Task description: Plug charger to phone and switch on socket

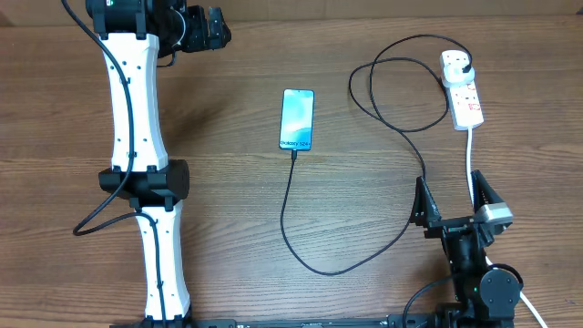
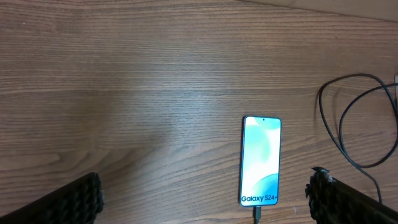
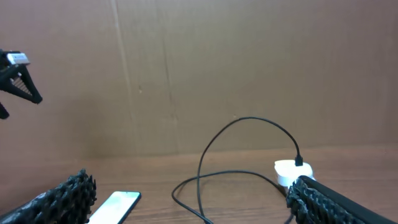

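The phone [image 1: 297,119] lies flat mid-table, its blue screen showing "Galaxy S24" text; it also shows in the left wrist view [image 2: 261,160] and the right wrist view [image 3: 115,205]. The black charger cable [image 1: 301,246] runs from the phone's near end, loops right and up to its plug [image 1: 465,66] in the white socket [image 1: 462,89]. The connector tip [image 2: 255,215] sits at the phone's port. My left gripper [image 2: 205,199] is open and empty, far back left of the phone. My right gripper [image 1: 453,202] is open and empty near the front edge, below the socket.
The socket's thick white cord [image 1: 470,155] runs down toward my right arm's base. A brown cardboard wall [image 3: 199,68] stands behind the table. The left arm's white links [image 1: 137,137] stretch along the table's left side.
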Robot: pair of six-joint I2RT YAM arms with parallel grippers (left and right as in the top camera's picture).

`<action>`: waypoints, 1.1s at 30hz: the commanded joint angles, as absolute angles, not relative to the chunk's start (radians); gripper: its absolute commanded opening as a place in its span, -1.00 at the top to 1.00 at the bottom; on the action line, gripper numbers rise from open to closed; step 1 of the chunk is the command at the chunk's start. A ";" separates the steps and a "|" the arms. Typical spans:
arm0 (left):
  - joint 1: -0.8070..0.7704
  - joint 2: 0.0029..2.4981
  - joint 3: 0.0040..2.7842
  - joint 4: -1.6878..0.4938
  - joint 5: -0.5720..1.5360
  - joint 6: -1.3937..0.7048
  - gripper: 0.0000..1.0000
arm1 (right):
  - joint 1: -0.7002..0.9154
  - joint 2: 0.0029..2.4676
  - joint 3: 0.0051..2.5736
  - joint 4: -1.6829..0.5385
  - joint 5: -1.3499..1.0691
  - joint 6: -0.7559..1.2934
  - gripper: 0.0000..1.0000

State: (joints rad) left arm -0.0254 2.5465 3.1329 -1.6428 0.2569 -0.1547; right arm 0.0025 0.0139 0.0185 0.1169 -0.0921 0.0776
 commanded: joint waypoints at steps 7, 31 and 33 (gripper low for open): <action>-0.030 2.547 3.141 -1.642 0.255 -0.161 -0.99 | 0.010 0.003 0.008 -0.086 -0.028 0.070 -1.00; -0.030 2.547 3.141 -1.642 0.255 -0.161 -1.00 | 0.010 0.003 0.008 -0.085 -0.017 -0.087 -1.00; -0.030 2.547 3.141 -1.642 0.255 -0.161 -1.00 | 0.010 0.003 0.008 -0.084 -0.016 -0.087 -1.00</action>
